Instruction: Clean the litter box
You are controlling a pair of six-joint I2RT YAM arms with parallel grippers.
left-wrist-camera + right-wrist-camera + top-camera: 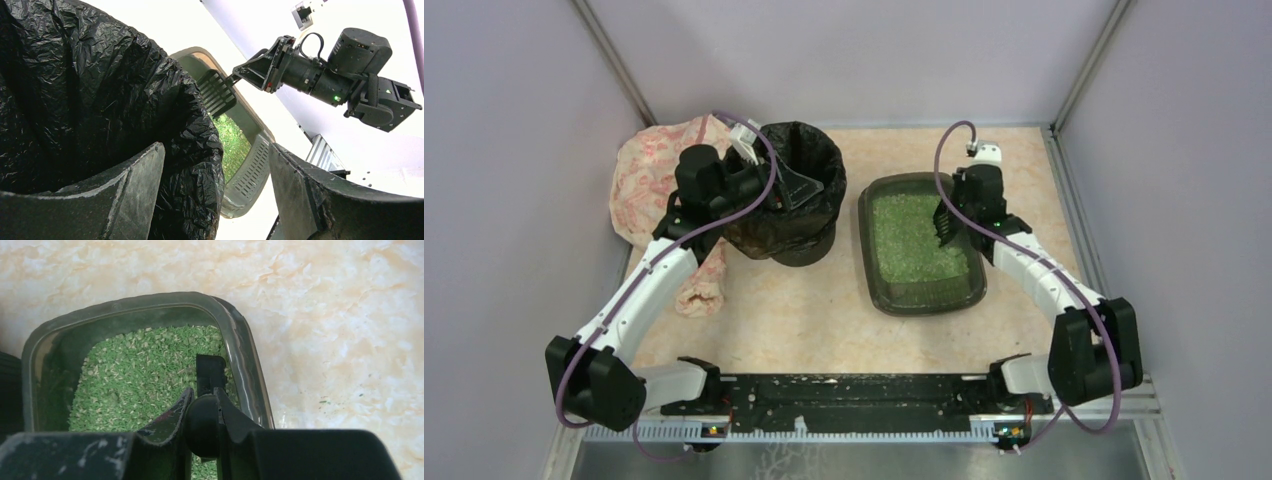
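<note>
My right gripper, clamped on a black slotted scoop, hung over the right side of the litter box. The box was a shallow glossy tray of green granules, its long axis running away from me. Beyond, my left gripper gaped at the crinkly-bagged bin.

Bin bag by wide jaws; scoop (slotted) over litter box

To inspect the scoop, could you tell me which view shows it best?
Left wrist: the scoop shows its slotted blade clearly. Top external shows it small, over the litter box; right wrist, only its handle.
</note>
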